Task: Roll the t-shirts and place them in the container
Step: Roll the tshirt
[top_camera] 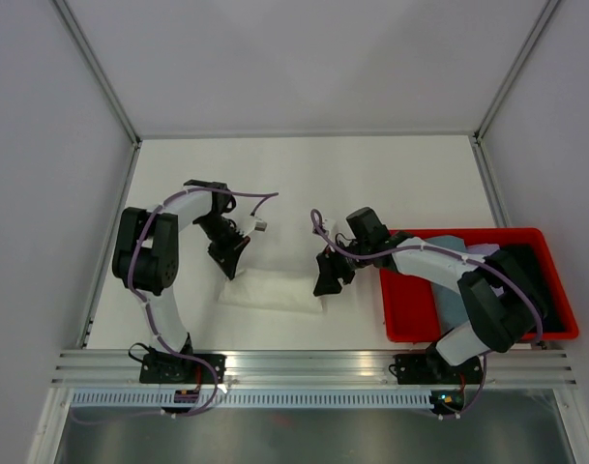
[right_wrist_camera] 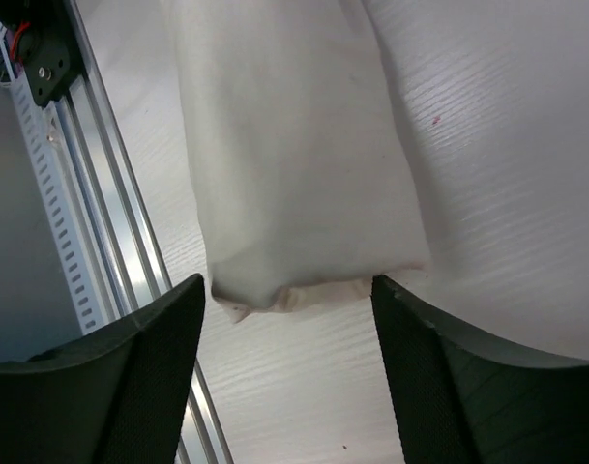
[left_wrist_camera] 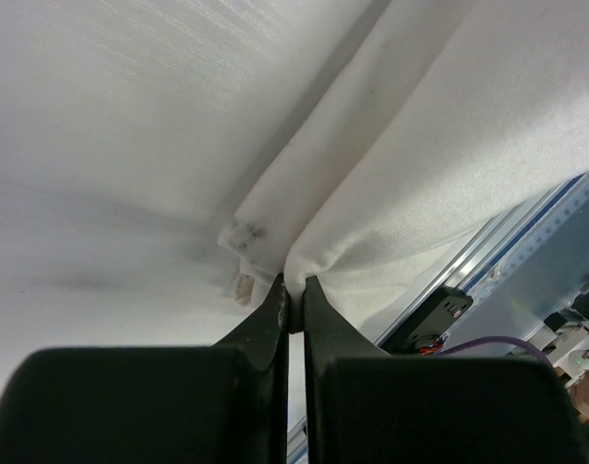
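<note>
A cream-white t-shirt (top_camera: 272,289) lies folded into a long narrow band on the white table, between the two arms. My left gripper (top_camera: 230,265) is at the band's left end and is shut on a pinch of the t-shirt cloth (left_wrist_camera: 371,232). My right gripper (top_camera: 325,282) hovers open over the band's right end. In the right wrist view that end of the t-shirt (right_wrist_camera: 294,174) lies between and just ahead of the spread fingers (right_wrist_camera: 168,324), apart from them.
A red bin (top_camera: 410,319) holding grey-blue and white cloth stands at the right, under the right arm. An aluminium rail (top_camera: 313,365) runs along the table's near edge, close to the t-shirt. Grey walls enclose the table.
</note>
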